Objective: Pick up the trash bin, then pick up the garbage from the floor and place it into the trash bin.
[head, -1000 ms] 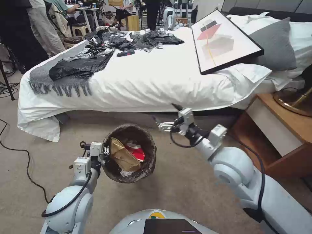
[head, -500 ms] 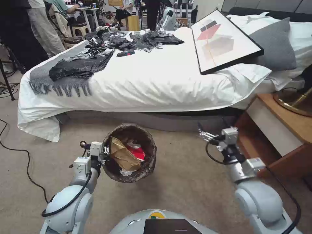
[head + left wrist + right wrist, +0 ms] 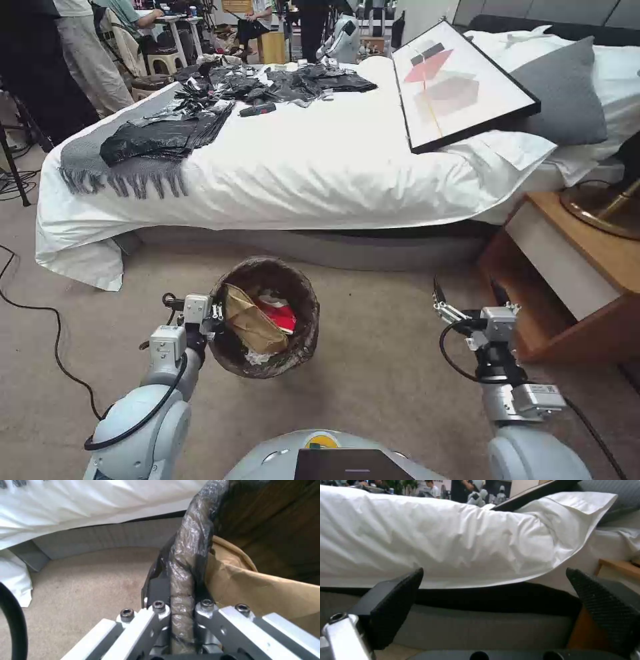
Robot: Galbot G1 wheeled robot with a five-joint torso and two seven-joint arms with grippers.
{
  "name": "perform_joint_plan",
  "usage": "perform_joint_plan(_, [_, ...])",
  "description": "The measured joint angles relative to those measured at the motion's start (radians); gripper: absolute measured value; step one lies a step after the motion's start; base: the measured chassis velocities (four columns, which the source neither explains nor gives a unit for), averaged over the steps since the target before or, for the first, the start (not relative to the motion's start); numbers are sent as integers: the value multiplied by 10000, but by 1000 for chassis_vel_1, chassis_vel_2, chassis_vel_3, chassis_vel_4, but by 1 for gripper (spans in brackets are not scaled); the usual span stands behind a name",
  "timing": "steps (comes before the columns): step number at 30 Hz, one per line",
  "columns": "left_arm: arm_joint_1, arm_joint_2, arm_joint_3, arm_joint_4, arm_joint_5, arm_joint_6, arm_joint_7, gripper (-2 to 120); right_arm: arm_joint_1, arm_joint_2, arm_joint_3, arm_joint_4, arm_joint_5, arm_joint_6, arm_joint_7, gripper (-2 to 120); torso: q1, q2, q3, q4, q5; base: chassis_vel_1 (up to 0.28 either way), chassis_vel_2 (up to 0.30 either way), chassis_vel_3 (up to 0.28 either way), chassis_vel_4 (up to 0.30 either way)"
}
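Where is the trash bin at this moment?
In the head view, the small round bin lined with a dark plastic bag hangs above the carpet on the robot's left, in front of the white-sheeted bed, its rim clamped in the left pincer.

Floor: beige short-pile carpet [image 3: 373,373]
Bed: white-sheeted bed [image 3: 300,167], grey fringed throw [image 3: 87,160]
Side: brown wooden nightstand [image 3: 573,280]

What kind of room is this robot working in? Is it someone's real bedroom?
It looks like a bedroom, probably staged in a lab: a bed with white sheets, a grey pillow and a wooden nightstand fill the front, while people stand among equipment beyond the bed.
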State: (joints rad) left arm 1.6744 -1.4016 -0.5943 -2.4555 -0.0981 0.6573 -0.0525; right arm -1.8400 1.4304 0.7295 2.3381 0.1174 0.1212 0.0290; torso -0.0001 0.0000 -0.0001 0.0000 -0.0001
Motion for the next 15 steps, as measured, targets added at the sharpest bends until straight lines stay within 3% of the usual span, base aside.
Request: perform_joint_plan(15, [128,-53,19,-179,6,119,-6,2,212,-216,-121,107,76,-357,203,100,0,0,0,0,1,9,8,7,7])
